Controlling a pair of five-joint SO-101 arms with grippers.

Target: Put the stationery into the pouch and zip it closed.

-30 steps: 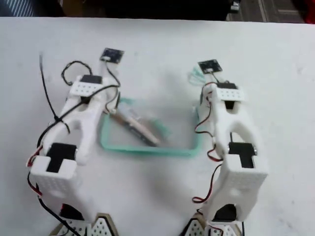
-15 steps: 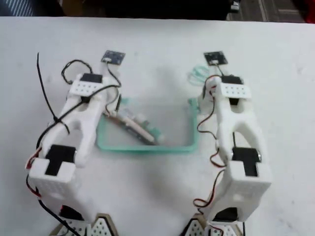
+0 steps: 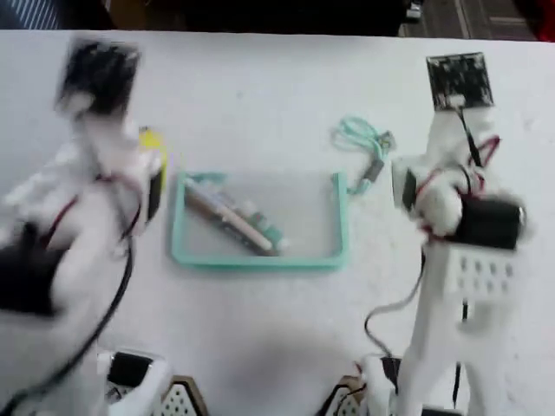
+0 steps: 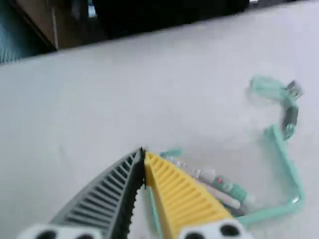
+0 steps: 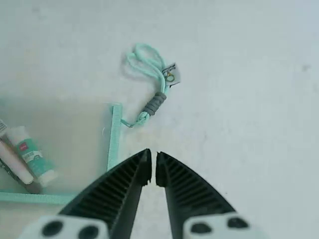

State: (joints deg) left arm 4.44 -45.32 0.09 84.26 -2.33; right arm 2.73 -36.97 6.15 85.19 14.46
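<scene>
While the white table [image 3: 277, 78] carried everything, a teal cord [image 5: 149, 69] lay curled off the pouch [image 5: 115, 134] corner, just ahead of the right end effector [image 5: 152, 158], whose jaws were pressed almost together; the left end effector [image 4: 143, 154], jaws pressed together, hung near the pouch's opposite end; the stationery [image 4: 219, 185] lay inside, close to it.

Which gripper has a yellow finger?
The left gripper: one side is yellow, the other grey. The right gripper is black on both sides.
</scene>
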